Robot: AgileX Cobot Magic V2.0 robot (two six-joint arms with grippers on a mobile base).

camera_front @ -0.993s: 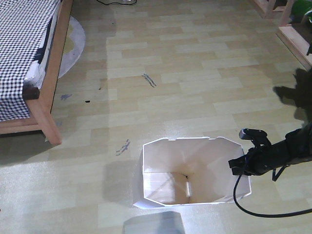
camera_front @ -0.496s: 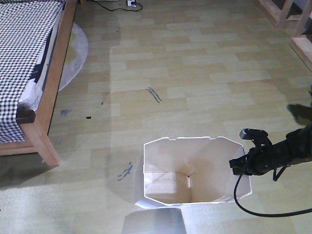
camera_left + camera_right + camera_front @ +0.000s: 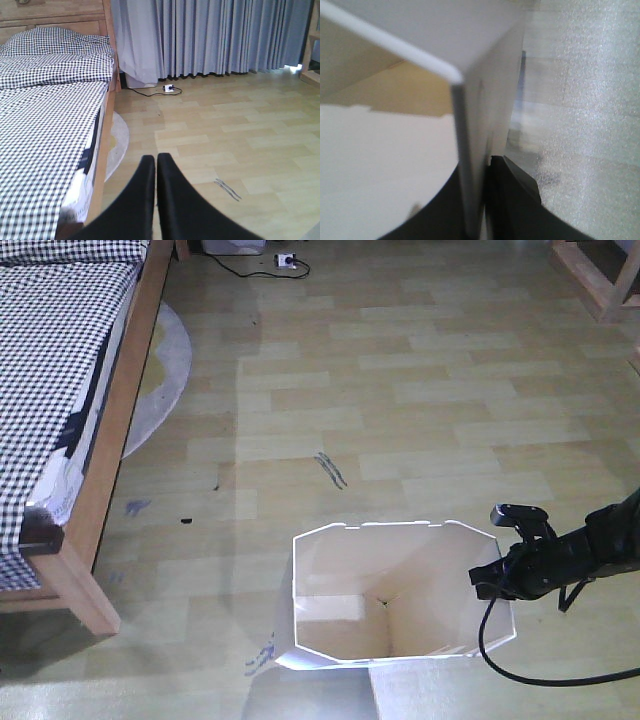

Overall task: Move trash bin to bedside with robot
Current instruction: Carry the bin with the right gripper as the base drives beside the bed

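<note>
The white trash bin (image 3: 340, 585) is held up off the wood floor at the bottom middle of the front view, its open top towards the camera. My right gripper (image 3: 492, 578) is shut on the bin's right rim. In the right wrist view the thin white bin wall (image 3: 470, 150) runs between the black jaws of the right gripper (image 3: 477, 172). The bed (image 3: 60, 360), with checked bedding and a wooden frame, lies along the left side, its corner post left of the bin. My left gripper (image 3: 156, 159) is shut on nothing, pointing at the floor beside the bed (image 3: 50, 115).
A round grey rug (image 3: 165, 370) pokes out from under the bed. A power strip with its cable (image 3: 285, 260) lies by the grey curtains (image 3: 210, 35). Wooden furniture legs (image 3: 590, 275) stand at the far right. A black cable (image 3: 500, 660) loops under my right arm.
The bed and the floor marks have slid down the front view, so I have moved forward along the bed. The bin has kept its place in the right gripper.
</note>
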